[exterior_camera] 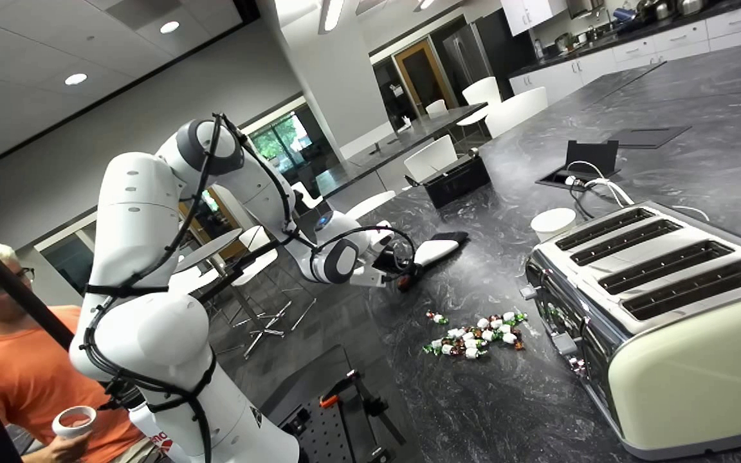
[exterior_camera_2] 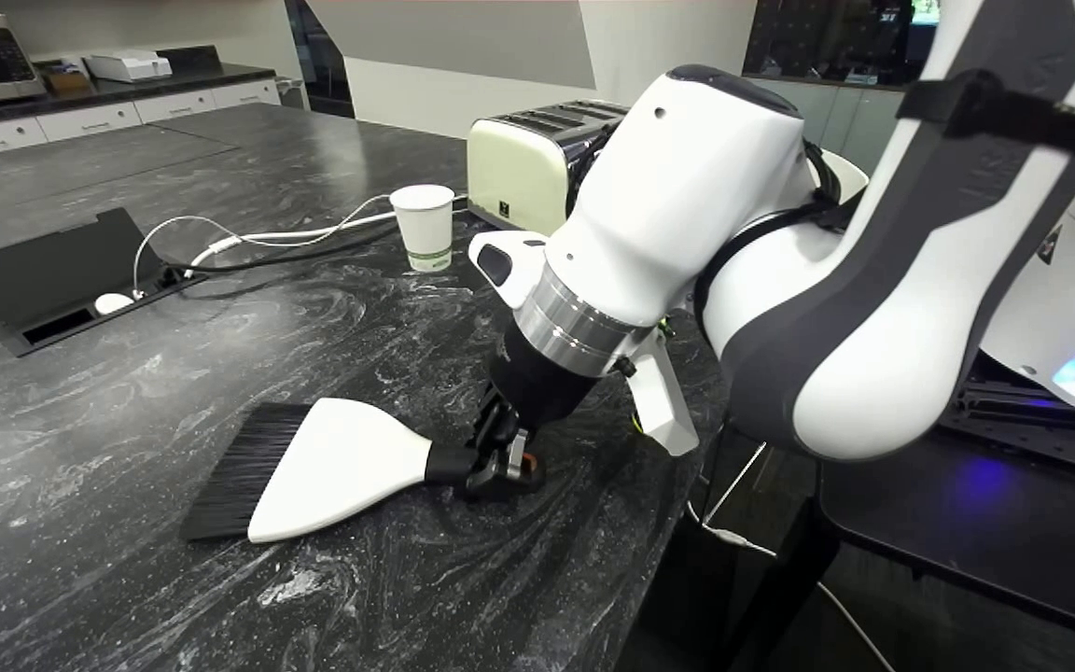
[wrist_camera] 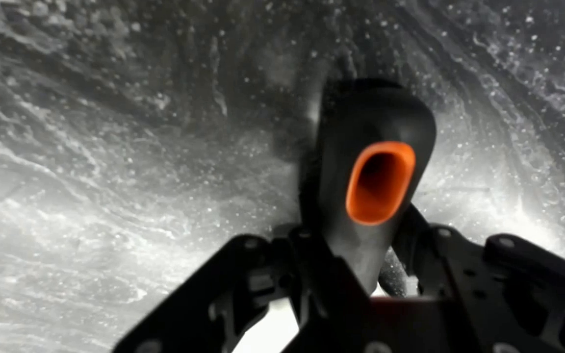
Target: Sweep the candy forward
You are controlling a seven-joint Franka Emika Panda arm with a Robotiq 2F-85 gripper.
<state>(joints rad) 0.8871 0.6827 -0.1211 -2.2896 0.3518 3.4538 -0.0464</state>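
Note:
The candy (exterior_camera: 487,335) is a loose cluster of small white, green and reddish-brown pieces on the dark table, with a few pieces (exterior_camera: 437,317) slightly apart. In the other exterior view the arm hides most of it. It is out of the wrist view. A brush with a white head (exterior_camera_2: 342,467) and black bristles (exterior_camera_2: 244,476) lies flat on the table; it also shows in an exterior view (exterior_camera: 435,251). My gripper (exterior_camera_2: 495,457) is at its black handle. In the wrist view the gripper's fingers (wrist_camera: 356,215) press both sides of the handle (wrist_camera: 405,113), below its orange-lined hole.
A cream toaster (exterior_camera: 679,386) stands beside the candy. A white paper cup (exterior_camera_2: 425,224) stands near the toaster. A raised outlet flap (exterior_camera_2: 43,266) with white cables is beyond the brush. A black box (exterior_camera: 457,183) sits at the table's edge. The table edge (exterior_camera_2: 659,560) runs beside the gripper.

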